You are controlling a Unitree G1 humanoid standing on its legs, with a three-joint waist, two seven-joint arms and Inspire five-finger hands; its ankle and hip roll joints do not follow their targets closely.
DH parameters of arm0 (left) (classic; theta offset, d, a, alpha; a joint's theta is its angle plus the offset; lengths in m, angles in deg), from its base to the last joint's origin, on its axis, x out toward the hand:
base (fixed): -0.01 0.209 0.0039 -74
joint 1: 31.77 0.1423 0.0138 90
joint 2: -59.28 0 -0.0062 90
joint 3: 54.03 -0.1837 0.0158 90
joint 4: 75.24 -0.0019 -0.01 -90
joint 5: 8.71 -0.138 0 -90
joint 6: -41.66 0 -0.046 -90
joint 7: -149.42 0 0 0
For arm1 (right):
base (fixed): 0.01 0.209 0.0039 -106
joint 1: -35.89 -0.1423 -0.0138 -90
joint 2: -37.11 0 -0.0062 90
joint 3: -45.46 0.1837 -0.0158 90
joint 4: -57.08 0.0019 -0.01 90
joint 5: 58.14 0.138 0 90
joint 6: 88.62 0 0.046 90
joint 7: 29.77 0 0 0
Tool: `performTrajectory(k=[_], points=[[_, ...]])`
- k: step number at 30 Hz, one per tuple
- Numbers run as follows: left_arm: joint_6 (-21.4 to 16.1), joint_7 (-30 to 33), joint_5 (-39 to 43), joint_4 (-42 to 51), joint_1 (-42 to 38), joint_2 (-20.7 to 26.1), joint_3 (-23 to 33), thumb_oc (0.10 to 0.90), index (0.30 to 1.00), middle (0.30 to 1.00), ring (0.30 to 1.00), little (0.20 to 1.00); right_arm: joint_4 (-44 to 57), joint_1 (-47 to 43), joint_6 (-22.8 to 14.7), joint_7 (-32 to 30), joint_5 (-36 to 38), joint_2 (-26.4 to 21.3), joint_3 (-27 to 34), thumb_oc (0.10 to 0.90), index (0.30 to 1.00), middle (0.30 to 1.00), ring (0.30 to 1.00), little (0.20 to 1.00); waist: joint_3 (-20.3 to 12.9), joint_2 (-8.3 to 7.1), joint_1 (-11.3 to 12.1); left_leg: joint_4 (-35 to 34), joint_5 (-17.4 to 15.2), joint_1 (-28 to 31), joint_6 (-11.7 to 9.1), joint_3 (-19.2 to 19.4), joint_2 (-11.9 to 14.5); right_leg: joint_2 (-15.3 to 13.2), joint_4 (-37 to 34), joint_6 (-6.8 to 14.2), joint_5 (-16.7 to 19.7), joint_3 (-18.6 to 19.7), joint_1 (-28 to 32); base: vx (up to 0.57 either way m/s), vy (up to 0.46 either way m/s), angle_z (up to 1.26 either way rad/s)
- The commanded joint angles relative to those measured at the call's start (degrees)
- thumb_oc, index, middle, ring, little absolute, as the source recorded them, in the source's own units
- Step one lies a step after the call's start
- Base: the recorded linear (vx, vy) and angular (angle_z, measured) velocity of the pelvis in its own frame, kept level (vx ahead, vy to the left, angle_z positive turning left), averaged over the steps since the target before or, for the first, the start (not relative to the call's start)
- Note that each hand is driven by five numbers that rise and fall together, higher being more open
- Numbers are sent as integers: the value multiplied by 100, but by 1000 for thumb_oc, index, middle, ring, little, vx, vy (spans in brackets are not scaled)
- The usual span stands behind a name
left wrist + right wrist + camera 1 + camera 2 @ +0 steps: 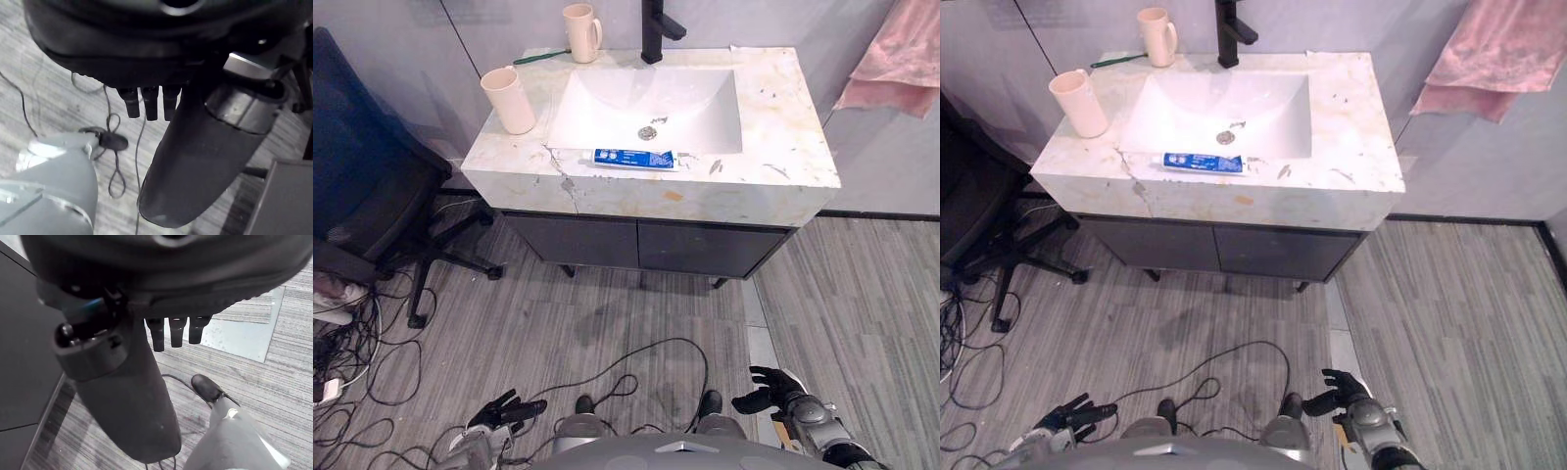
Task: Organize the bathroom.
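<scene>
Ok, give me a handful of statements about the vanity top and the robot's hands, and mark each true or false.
1. The toothpaste tube lies on the counter's front edge, by the basin. True.
2. Both cups stand inside the basin. False: the handled cup and the plain cup stand on the counter.
3. The left hand holds the green toothbrush. False: it hangs low, open and empty.
4. The right hand is open, holding nothing. True.
5. A pink towel hangs right of the counter. True.
</scene>
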Motion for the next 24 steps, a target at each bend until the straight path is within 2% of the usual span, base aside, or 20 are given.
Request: performTrajectory(k=[1, 3, 6, 9, 10, 11, 12, 17, 18, 24], points=[[46, -397, 256, -1, 108, 280, 167, 800, 900, 900, 900, 900, 60, 70, -7, 344, 633, -119, 168, 800, 900, 900, 900, 900, -78, -163, 88, 542, -318, -178, -7, -41, 121, -297, 599, 216, -582, 309, -289, 51, -14, -2], [-15, -455, 257, 14, 180, 255, 198, 800, 900, 900, 900, 900, 83, 128, -81, 520, 705, -103, 279, 800, 900, 900, 900, 900, -93, -179, 78, 529, -321, -139, -8, -35, 135, -262, 587, 200, -595, 325, -258, 42, -11, -2], [-50, -474, 214, 27, 233, 243, 227, 800, 900, 900, 900, 900, 63, 210, 87, 624, 629, -89, 333, 800, 900, 900, 900, 900, -114, -190, 76, 512, -317, -122, -3, -24, 135, -251, 557, 197, -591, 326, -232, 0, 0, 0], [-74, -440, 269, -59, 231, 249, 268, 800, 900, 900, 900, 900, -80, 248, 4, 842, 608, -45, 355, 800, 900, 900, 900, 900, -138, -199, 80, 477, -308, -95, -2, -18, 135, -230, 512, 193, -592, 312, -187, 0, 0, 0], [-72, -444, 229, -125, 201, 269, 286, 800, 900, 900, 900, 900, -348, 238, 225, 643, 598, -2, 359, 800, 900, 900, 900, 900, -156, -202, 95, 475, -311, -89, -8, -20, 126, -230, 506, 199, -602, 301, -165, 0, 0, 0], [-84, -452, 162, -144, 190, 262, 302, 800, 900, 900, 900, 900, -439, 226, 185, 687, 592, -1, 375, 800, 900, 900, 900, 900, -162, -201, 102, 469, -313, -81, -9, -30, 128, -228, 496, 199, -600, 301, -153, 0, 0, 0], [-81, -422, 109, -141, 176, 252, 304, 800, 900, 900, 900, 900, -509, 193, -20, 802, 580, 9, 383, 800, 900, 900, 900, 900, -164, -200, 116, 461, -311, -71, -8, -39, 126, -223, 488, 197, -599, 290, -138, 0, 0, 0], [-123, -392, 137, -151, 177, 270, 262, 800, 900, 900, 900, 900, -464, 144, -22, 743, 616, 23, 333, 800, 900, 900, 900, 900, -175, -202, 137, 483, -324, -59, -5, -20, 130, -224, 464, 203, -589, 274, -109, 0, -1, 1], [-136, -409, 116, -174, 179, 269, 262, 800, 900, 900, 900, 900, -502, 126, -116, 770, 611, 25, 333, 800, 900, 900, 900, 900, -175, -197, 139, 473, -322, -45, -5, -20, 131, -219, 460, 203, -588, 274, -100, 0, 0, 0], [-207, -375, 110, -166, 228, 272, 260, 800, 900, 900, 900, 900, -538, 162, -145, 777, 337, -16, 278, 800, 900, 900, 900, 900, -201, -193, 157, 418, -296, -19, -9, -13, 126, -211, 382, 204, -567, 247, -41, 0, 0, 0]])
